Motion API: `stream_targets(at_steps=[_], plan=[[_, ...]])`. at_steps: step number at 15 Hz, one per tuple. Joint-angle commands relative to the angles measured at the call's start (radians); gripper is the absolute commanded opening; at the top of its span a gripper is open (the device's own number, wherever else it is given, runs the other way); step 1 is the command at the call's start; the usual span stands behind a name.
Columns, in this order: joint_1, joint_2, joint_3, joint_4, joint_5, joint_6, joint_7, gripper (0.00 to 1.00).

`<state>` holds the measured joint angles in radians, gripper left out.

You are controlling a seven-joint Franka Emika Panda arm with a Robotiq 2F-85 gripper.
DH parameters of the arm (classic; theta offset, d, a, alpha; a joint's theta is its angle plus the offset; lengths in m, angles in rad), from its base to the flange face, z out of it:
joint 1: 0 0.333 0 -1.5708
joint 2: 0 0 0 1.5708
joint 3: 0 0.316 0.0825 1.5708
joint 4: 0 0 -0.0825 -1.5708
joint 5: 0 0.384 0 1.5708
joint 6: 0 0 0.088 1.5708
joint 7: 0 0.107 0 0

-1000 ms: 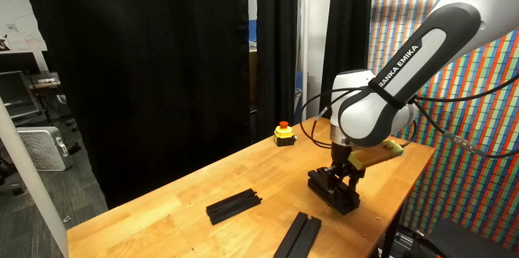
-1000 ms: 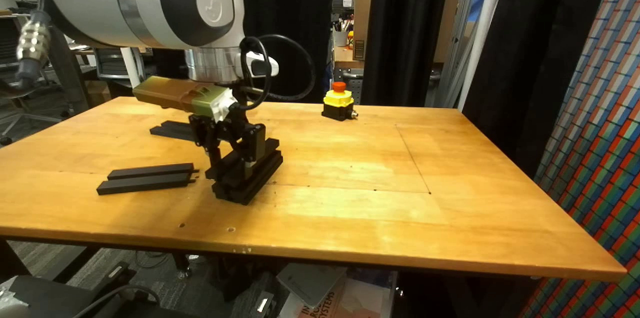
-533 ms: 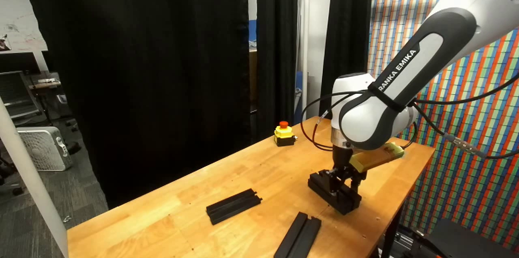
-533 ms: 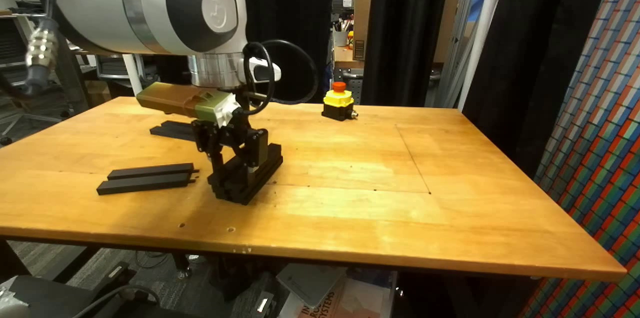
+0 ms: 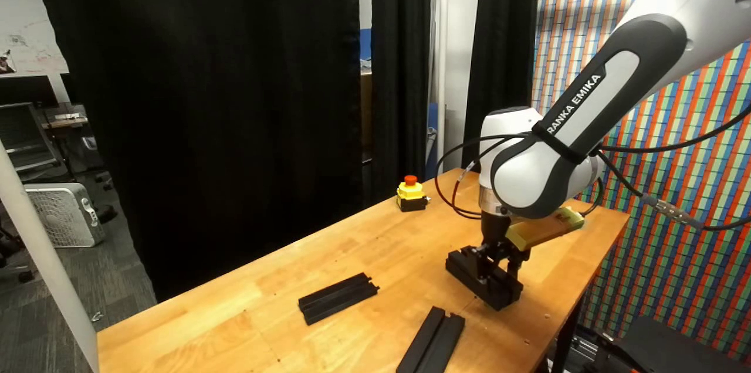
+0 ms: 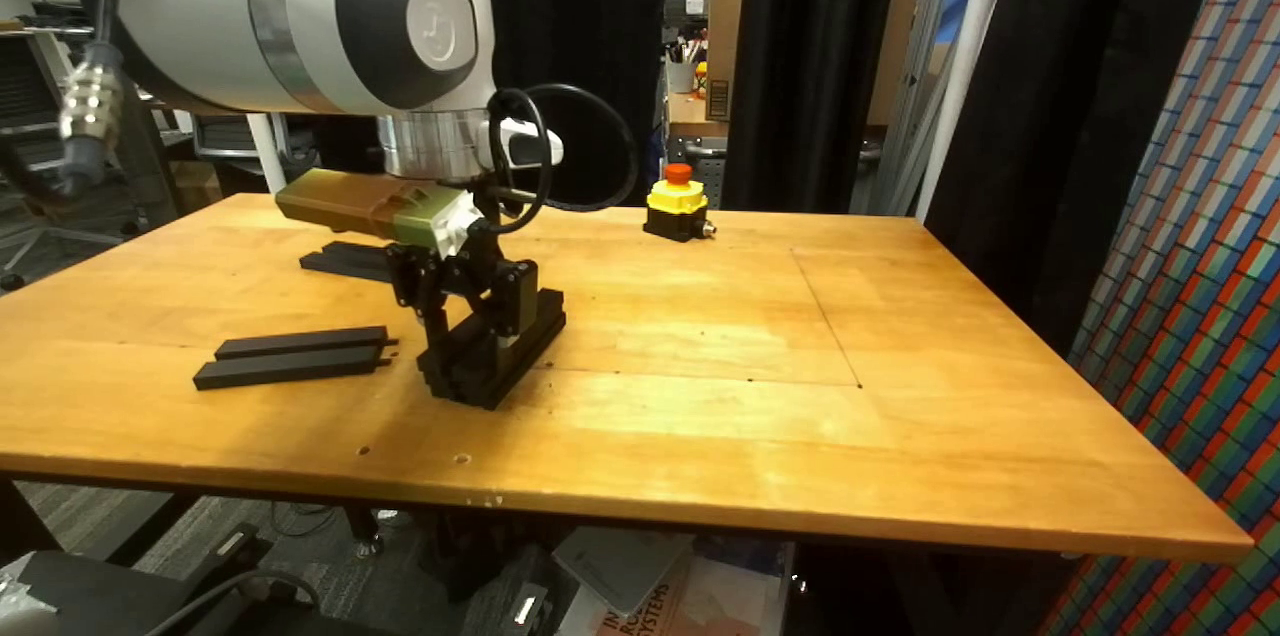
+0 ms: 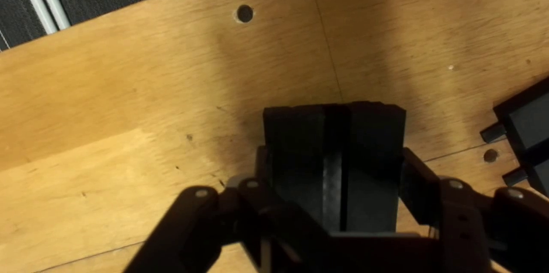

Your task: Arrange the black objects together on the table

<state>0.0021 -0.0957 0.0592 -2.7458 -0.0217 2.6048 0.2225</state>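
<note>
Matte black, the grooved upper piece (image 7: 358, 165) is gripped across its width, its long axis passing between the jaws, apparently resting on a matching lower piece (image 6: 528, 353) on the wooden tabletop (image 6: 800, 446). Likely next: letting go and rising. A near black piece (image 6: 290, 366) might be nudged as the jaws part; a farther black piece (image 6: 345, 262) and the yellow-and-red button (image 6: 678, 201) stand well apart.

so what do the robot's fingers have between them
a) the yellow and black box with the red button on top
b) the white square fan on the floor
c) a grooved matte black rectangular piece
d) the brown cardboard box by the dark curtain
c, since in the wrist view the fingers sit against both long sides of the grooved matte black rectangular piece.
</note>
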Motion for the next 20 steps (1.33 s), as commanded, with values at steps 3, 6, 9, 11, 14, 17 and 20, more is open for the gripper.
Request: stream_targets(at_steps=[3, 6, 9, 11, 14, 17, 20], plan=[[0.000, -0.008, -0.002, 0.001, -0.035, 0.035, 0.014, 0.45], [0.000, -0.005, -0.002, 0.001, -0.041, 0.036, 0.013, 0.45], [-0.001, -0.003, -0.002, 0.001, -0.049, 0.030, 0.015, 0.45], [0.000, -0.002, -0.002, 0.001, -0.053, 0.025, 0.010, 0.45], [-0.001, 0.003, -0.002, 0.001, -0.067, 0.021, 0.011, 0.45], [-0.001, 0.003, -0.004, 0.001, -0.067, 0.023, 0.007, 0.45], [-0.001, 0.005, -0.005, 0.001, -0.064, 0.026, 0.005, 0.45]])
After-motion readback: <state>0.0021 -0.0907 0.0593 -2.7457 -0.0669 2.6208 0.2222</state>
